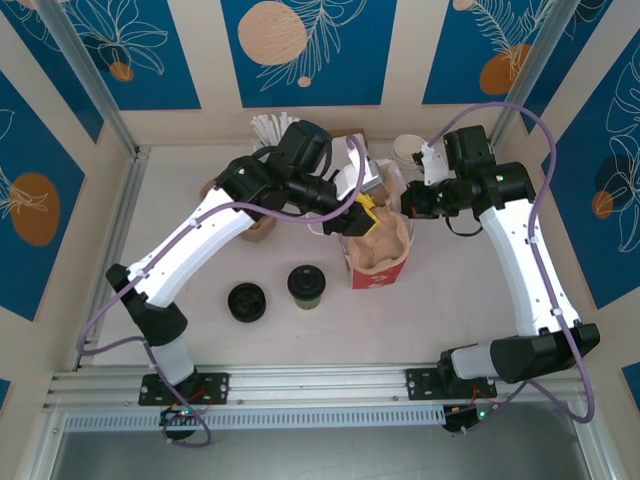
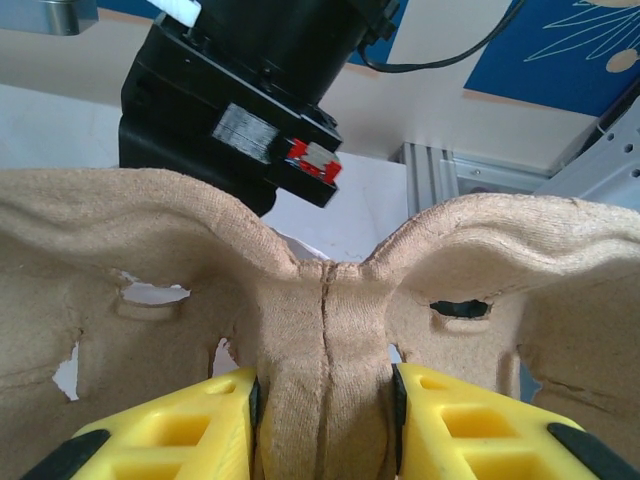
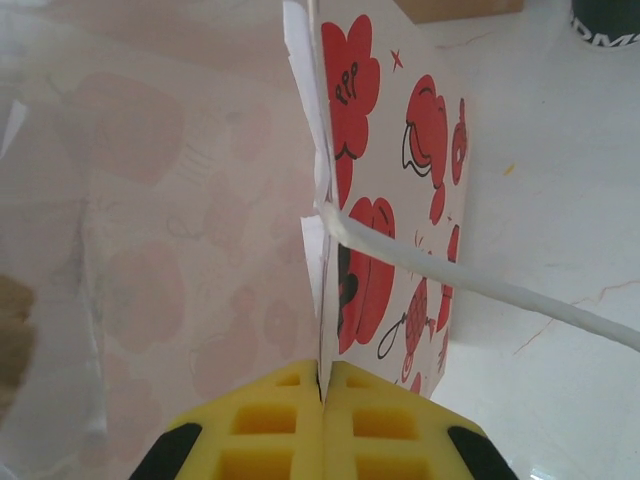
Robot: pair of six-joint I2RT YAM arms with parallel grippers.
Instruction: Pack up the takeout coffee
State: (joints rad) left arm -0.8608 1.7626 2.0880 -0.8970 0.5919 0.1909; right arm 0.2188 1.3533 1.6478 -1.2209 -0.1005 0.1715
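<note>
- Blue leaf-printed walls (image 1: 340,60) are closing in a white tabletop (image 1: 330,340) on three sides.
- My left pincer (image 2: 325,430) is clamping the centre ridge of a pulp cup carrier (image 2: 150,230), which is sitting in the mouth of the red-and-white paper bag (image 1: 375,272) around the middle of the tabletop.
- My right pincer (image 3: 322,400) is pinched shut on the bag's thin wall, holding the mouth open.
- I am judging that the carrier should go down level and straight, so its lobes are not snagging the rim, with only a gentle pull on the paper to avoid tearing or tipping.
- The takeout coffee (image 1: 306,284) is standing upright on the tabletop, unpacked, just beside the bag toward the left edge.
- A black disc (image 1: 247,301) is lying beside it, and white cups (image 1: 408,150) are stacked by the far edge.
- My left forearm is crossing clear of the coffee, so reaching it will probably not mean clearing that arm first.
</note>
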